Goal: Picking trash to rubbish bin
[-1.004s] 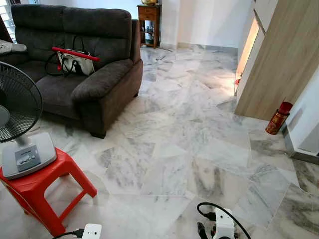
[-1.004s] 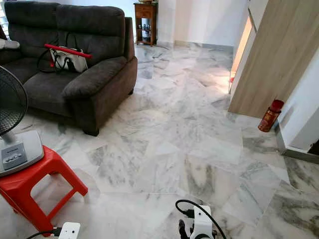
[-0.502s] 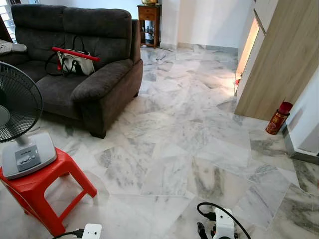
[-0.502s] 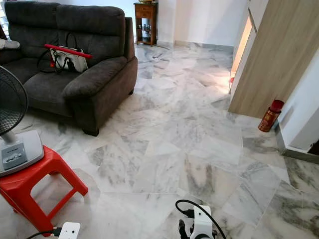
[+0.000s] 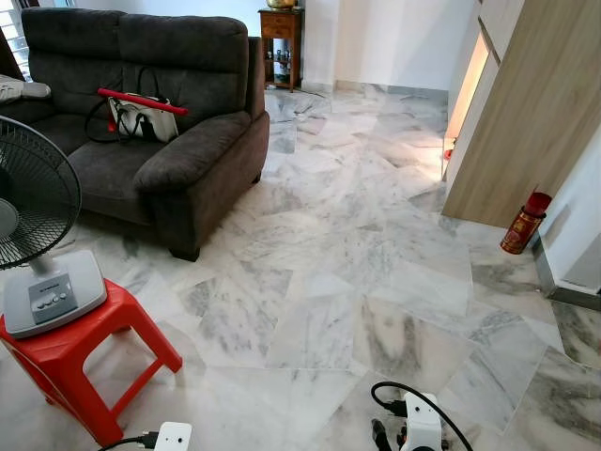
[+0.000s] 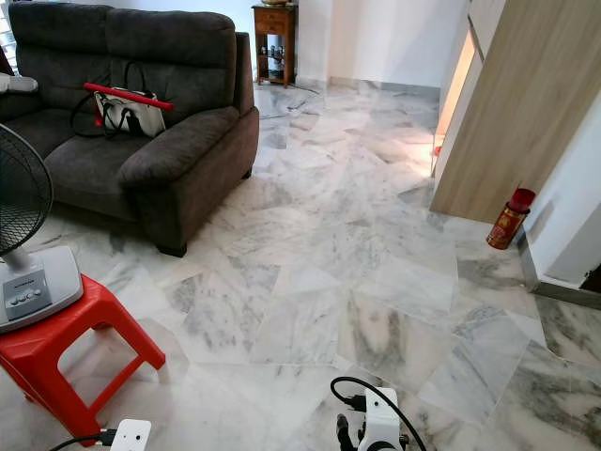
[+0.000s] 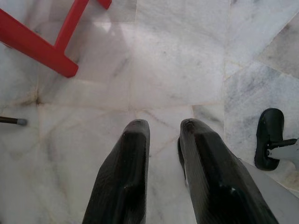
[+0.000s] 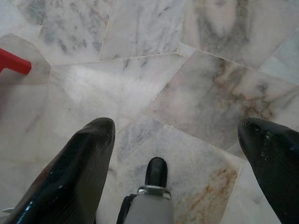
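Observation:
A red and gold can (image 5: 524, 224) stands upright on the marble floor at the right, against the white wall and next to the wooden panel (image 5: 526, 113). Both arms hang low at the bottom edge of the eye views, far from the can. In the left wrist view my left gripper (image 7: 164, 128) points down at bare marble, its two black fingers (image 7: 135, 154) close together with nothing between them. My right gripper (image 8: 180, 128) hangs over the floor with its fingers (image 8: 88, 149) spread wide and empty.
A dark sofa (image 5: 178, 150) with a handbag (image 5: 141, 115) on it fills the left. A fan (image 5: 33, 216) sits on a red stool (image 5: 84, 352) at the near left. A small wooden table (image 5: 282, 38) stands at the back. Open marble floor (image 5: 357, 244) runs ahead.

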### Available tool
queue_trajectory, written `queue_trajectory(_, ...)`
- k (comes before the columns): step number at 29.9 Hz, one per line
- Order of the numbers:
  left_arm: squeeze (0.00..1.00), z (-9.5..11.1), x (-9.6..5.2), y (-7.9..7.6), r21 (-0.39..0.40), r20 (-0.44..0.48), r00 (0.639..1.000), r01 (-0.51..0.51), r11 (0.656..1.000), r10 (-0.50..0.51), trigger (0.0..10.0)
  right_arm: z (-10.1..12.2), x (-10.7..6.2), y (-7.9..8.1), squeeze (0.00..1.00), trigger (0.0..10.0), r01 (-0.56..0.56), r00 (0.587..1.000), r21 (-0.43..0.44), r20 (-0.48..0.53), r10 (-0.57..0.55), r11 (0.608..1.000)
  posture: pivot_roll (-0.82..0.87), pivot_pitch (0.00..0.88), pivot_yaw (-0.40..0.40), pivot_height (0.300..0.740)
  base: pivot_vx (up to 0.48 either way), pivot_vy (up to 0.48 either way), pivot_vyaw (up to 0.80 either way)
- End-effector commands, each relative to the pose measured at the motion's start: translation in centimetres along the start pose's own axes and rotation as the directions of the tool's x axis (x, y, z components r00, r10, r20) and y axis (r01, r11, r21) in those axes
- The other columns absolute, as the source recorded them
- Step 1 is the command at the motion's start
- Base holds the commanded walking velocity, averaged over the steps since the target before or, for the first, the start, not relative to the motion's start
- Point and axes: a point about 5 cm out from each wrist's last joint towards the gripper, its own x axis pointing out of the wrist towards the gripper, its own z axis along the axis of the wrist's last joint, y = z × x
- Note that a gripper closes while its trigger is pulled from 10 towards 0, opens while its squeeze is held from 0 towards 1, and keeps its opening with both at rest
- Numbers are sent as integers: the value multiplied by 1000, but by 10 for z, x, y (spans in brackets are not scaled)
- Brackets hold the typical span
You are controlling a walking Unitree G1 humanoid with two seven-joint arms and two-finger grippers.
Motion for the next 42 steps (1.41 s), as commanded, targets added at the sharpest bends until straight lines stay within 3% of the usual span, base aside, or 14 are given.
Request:
queue_trajectory(1, 0, 0, 1, 2, 19, -14, 1000, -6, 1000, 6, 10000, 1, 1, 7, 0, 10000, -24, 1000, 22, 7, 24, 999, -8, 0, -32, 740, 0, 0, 0)
queue_trajectory(42, 0, 2, 1, 2, 17, -13, 1000, -8, 1000, 8, 10000, 3, 2, 9, 0, 10000, -29, 1000, 19, 9, 29, 999, -4, 0, -33, 740, 0, 0, 0)
